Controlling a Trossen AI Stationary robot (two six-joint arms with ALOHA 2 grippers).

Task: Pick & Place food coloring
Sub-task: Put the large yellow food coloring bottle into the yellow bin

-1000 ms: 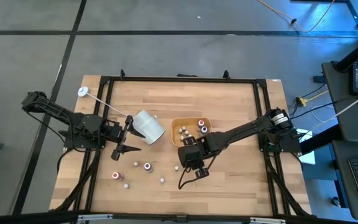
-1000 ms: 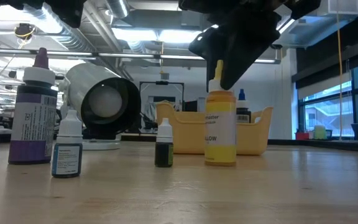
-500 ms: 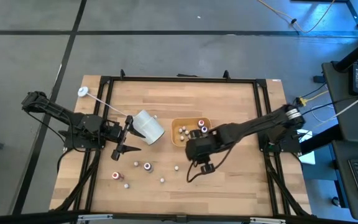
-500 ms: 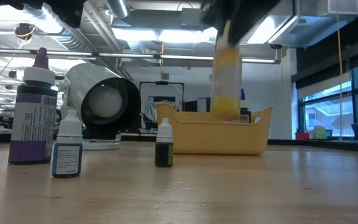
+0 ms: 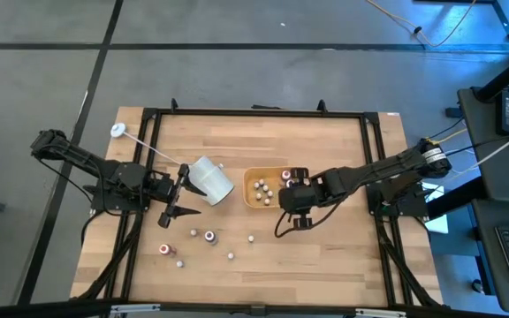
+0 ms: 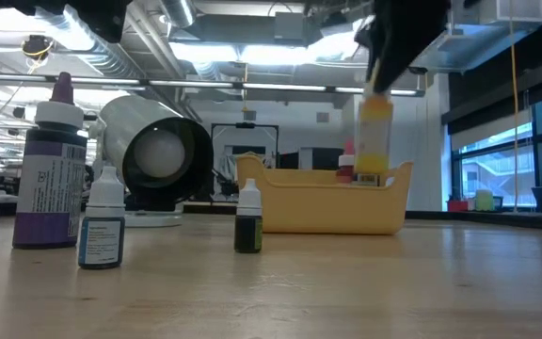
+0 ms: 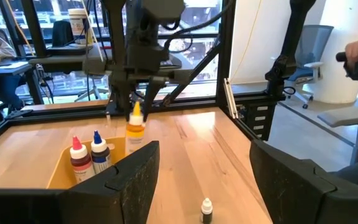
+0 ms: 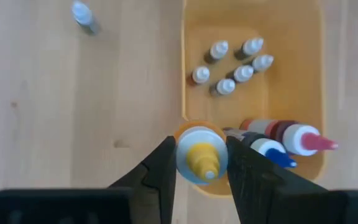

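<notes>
Jaws of the right gripper (image 8: 199, 163) clamp a yellow bottle (image 8: 199, 154), now lifted off the table to the tray (image 8: 314, 37) rim.
Release into the tray looks next; left gripper (image 5: 173, 198) waits open beside the cup (image 5: 210, 179).

Robotics lab or workshop bay, open-plan.

A wooden table (image 5: 325, 141) in a black metal frame is set on a grey floor. Beyond the table, exposed ceiling ducts (image 6: 205, 71) and strip lights are seen, with large windows (image 6: 497, 155) to one side. Beside the table, an office chair (image 7: 319, 53), desks and loose cables (image 5: 440, 141) are noted.
</notes>
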